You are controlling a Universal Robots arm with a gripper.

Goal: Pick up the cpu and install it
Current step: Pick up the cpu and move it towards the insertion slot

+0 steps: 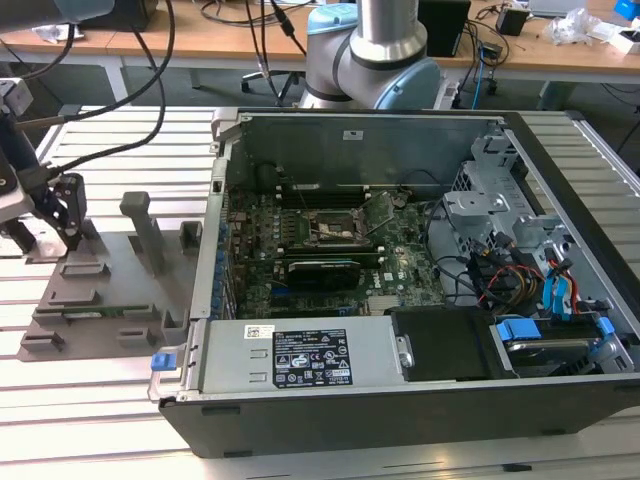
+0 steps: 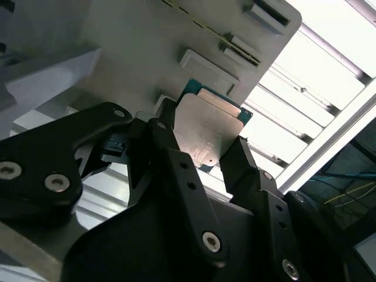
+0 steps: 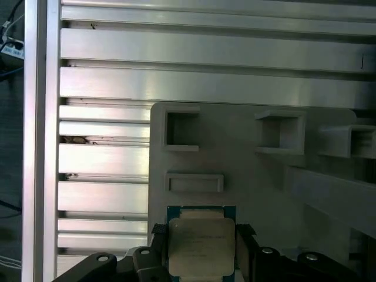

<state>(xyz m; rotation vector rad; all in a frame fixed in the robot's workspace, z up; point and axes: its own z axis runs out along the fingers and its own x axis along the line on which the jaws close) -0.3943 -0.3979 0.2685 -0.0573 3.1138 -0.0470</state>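
**A:** Entry one. How does the task's thing look?

**B:** The cpu (image 3: 201, 241) is a small flat square chip. It has a pale, matt, silvery metal lid with rounded corners, and a thin green rim shows around the lid. There are faint marks on the lid, too faint to read.

**A:** Where is it?

**B:** In both wrist views it sits between the two black fingers (image 2: 176, 158) of the gripper (image 2: 204, 135). It is over the grey moulded plastic fixture tray (image 3: 258, 188), just beside a shallow rectangular pocket. It is lifted off the tray.

**A:** State of the fingers?

**B:** Closed on the cpu, one against each of two opposite edges. The lid face is left bare.

**A:** And the exterior view?

**B:** The gripper is at 9 o'clock, above the tray, which lies on the slatted aluminium table (image 1: 100, 400). The open black computer case (image 1: 400, 410) runs from the centre to 3 o'clock. Inside it is the green motherboard (image 1: 400, 265), with the black square socket frame (image 1: 333, 226) near the centre of the view. The cpu is well apart from the socket frame.

**A:** Any labels?

**B:** A white rectangular label (image 1: 300, 356) with dark print is on the silver metal box at the case's 6 o'clock. The print is too small to read.
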